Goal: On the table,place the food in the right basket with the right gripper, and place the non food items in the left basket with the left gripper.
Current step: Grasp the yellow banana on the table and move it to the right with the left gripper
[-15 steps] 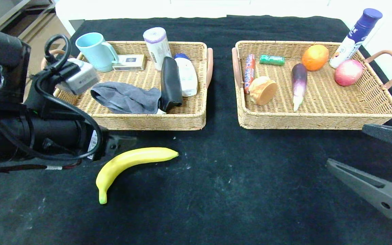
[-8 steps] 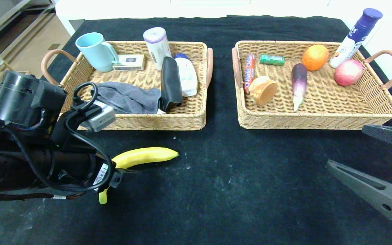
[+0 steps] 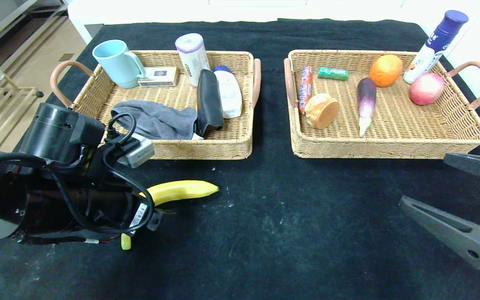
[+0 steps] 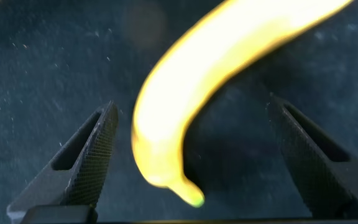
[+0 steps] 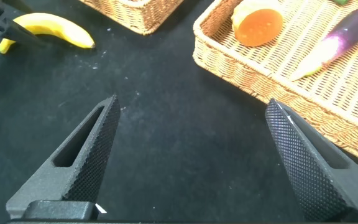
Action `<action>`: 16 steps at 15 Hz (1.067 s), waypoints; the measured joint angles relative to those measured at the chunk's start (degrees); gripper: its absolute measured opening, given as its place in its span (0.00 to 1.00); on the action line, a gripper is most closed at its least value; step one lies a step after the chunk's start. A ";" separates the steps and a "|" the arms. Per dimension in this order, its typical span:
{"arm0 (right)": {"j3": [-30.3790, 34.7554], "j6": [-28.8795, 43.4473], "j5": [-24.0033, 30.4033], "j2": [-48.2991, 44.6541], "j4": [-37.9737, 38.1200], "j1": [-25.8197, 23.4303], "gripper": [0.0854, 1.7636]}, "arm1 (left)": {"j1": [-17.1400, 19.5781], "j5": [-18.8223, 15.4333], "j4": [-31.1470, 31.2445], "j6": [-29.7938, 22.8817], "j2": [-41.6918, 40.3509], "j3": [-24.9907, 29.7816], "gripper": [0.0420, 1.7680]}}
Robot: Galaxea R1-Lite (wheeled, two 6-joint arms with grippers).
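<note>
A yellow banana [image 3: 179, 190] lies on the black table in front of the left basket [image 3: 206, 150]; its stem end is under my left arm. My left gripper [image 4: 191, 115] is open right over the banana [image 4: 185, 106], one finger on each side of its stem end. My right gripper [image 3: 427, 181] is open and empty at the front right, near the right basket [image 3: 389, 146]. The right basket holds a bread roll [image 3: 321, 110], an eggplant [image 3: 365, 103], an orange [image 3: 386, 70], an apple [image 3: 426, 88], a red roll, a green pack and a white and purple bottle. The banana also shows in the right wrist view [image 5: 53, 31].
The left basket holds a blue mug [image 3: 117, 62], a grey cloth [image 3: 154, 120], a black case [image 3: 209, 102], a white bottle, a purple-lidded canister and a small box. A white and purple bottle [image 3: 435, 43] stands in the right basket. The table edge is at the left.
My left arm has moved from the left basket's front corner forward and down over the banana's stem end. The right arm has not moved.
</note>
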 joint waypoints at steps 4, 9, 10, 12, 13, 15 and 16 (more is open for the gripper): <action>0.28 -0.11 -0.06 0.06 -0.05 0.02 0.97 | 0.69 0.07 -0.96 0.04 1.16 0.37 0.97; 0.39 -0.09 -0.06 0.12 -0.02 0.06 0.97 | 0.91 0.13 -1.07 0.11 1.63 0.63 0.73; 0.41 -0.09 -0.06 0.12 0.00 0.11 0.97 | 0.91 0.07 -1.07 0.06 1.74 0.63 0.64; 0.52 -0.09 -0.09 0.20 0.00 0.30 0.97 | 0.87 0.02 -1.08 -0.02 1.90 0.63 0.50; 0.57 -0.09 -0.09 0.22 0.00 0.45 0.97 | 0.87 0.00 -1.08 0.00 2.01 0.61 0.45; 0.66 -0.06 -0.09 0.22 0.00 0.59 0.97 | 0.85 0.00 -1.08 0.09 2.12 0.59 0.33; 0.68 -0.09 -0.11 0.26 0.00 0.66 0.97 | 0.74 0.00 -1.08 0.12 2.12 0.59 0.33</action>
